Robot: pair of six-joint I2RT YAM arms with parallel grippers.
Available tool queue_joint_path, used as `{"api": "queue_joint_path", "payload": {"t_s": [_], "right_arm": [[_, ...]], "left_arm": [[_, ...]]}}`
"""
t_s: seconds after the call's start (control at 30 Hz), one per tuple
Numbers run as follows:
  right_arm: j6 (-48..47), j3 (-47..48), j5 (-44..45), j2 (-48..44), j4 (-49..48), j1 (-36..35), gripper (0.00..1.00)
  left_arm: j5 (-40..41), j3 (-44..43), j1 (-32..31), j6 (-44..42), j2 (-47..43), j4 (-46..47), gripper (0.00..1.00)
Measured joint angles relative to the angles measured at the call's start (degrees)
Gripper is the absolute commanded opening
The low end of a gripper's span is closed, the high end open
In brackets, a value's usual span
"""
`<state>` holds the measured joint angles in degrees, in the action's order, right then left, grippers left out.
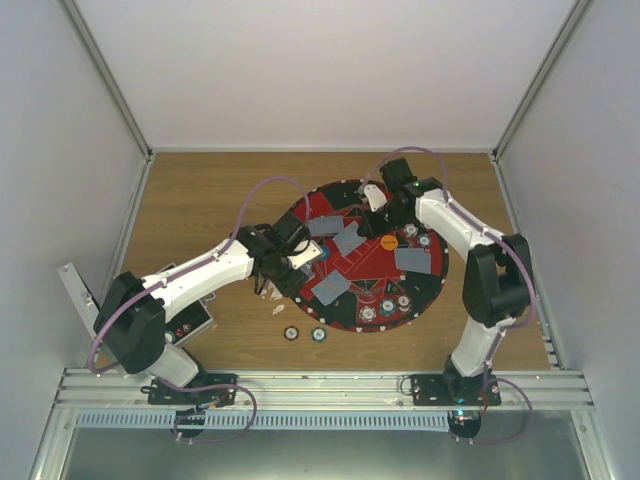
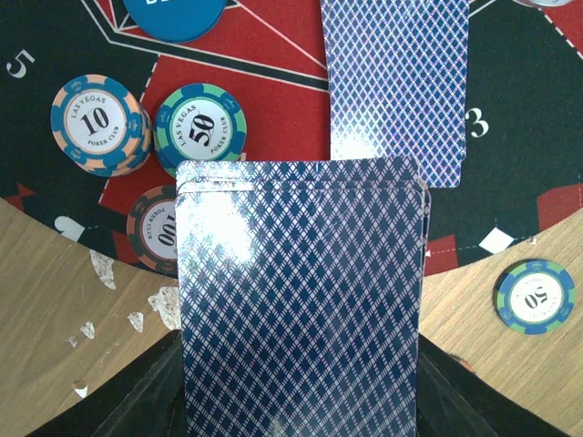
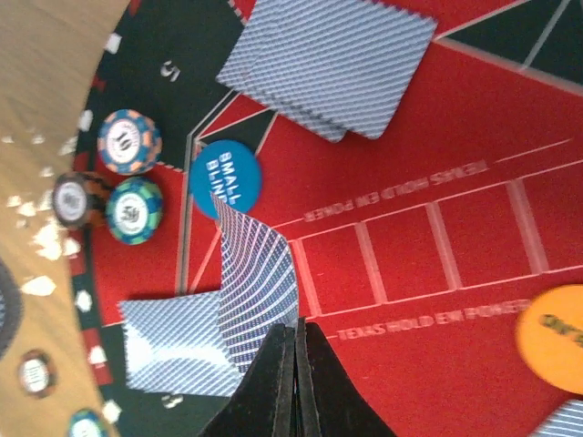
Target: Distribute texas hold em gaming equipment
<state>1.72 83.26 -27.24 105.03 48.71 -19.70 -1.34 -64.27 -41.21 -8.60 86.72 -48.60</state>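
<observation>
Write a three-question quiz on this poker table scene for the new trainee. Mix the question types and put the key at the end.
1. True or false: the left gripper holds a stack of cards.
2. In the left wrist view, one chip at the right lies on the bare wood of the table, off the mat. Its number is: A) 10 B) 50 C) 100.
3. In a few words: what is the right gripper shut on?
Key: 1 true. 2 B. 3 a single bent card.
</observation>
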Motion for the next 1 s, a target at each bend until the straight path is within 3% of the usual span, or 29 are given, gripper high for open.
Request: {"api": "queue_joint_path", "payload": {"t_s": [0.23, 0.53, 0.73, 1.0], "right_arm": [[-3.9, -7.7, 23.1, -8.2, -12.1, -8.2, 0.01], [-15.2, -19.9, 49.6, -9.8, -28.9, -19.4, 0.01], [-19.9, -22.9, 56.2, -9.7, -34.2, -23.3, 0.01], [-19.4, -23.6, 52.2, -9.4, -31.8, -26.6, 0.01]], "left_arm": [[0.2, 0.0, 0.0, 0.0, -0.4, 0.0, 0.56], [0.2, 0.0, 0.0, 0.0, -0.8, 0.0, 0.56], [0.2, 0.1, 0.0, 0.0, -1.3, 0.0, 0.56], [0.1, 0.8, 0.0, 0.0, -1.3, -0.3, 0.56]]}}
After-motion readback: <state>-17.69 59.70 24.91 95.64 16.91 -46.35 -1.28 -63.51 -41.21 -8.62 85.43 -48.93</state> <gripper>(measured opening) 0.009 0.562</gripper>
